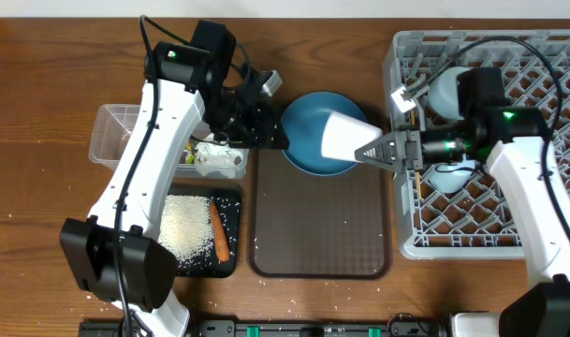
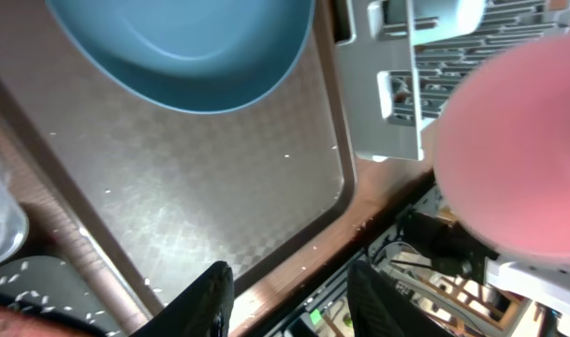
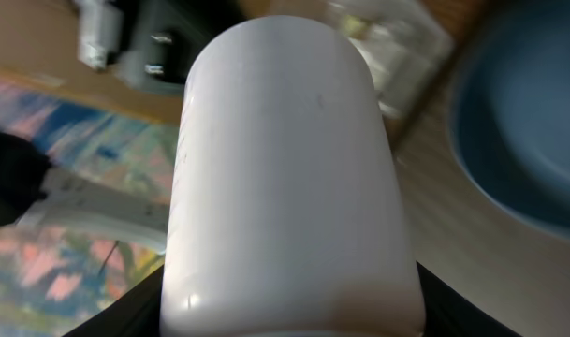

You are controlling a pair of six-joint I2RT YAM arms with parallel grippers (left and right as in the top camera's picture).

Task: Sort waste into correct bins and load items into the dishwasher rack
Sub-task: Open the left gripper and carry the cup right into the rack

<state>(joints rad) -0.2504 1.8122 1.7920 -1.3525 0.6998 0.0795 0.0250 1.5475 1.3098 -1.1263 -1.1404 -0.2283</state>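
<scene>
My right gripper (image 1: 383,150) is shut on the pale pink cup (image 1: 343,137) and holds it on its side over the dark blue plate (image 1: 308,131). The cup fills the right wrist view (image 3: 285,168) between the fingers (image 3: 285,314). The plate lies on the brown serving tray (image 1: 322,234). My left gripper (image 1: 269,131) is open and empty by the plate's left rim. Its view shows its fingers (image 2: 294,300), the plate (image 2: 191,47) and the pink cup (image 2: 518,140). The grey dishwasher rack (image 1: 547,56) holds two pale blue dishes (image 1: 446,92), partly hidden. A chopstick is in view at the rack's left edge.
The clear tub (image 1: 116,131) holds crumpled white paper (image 1: 217,155) and a green-yellow wrapper (image 1: 187,150). The black tray (image 1: 230,201) holds white rice (image 1: 186,225) and the orange carrot (image 1: 220,230). A few rice grains lie on the wooden table (image 1: 41,112).
</scene>
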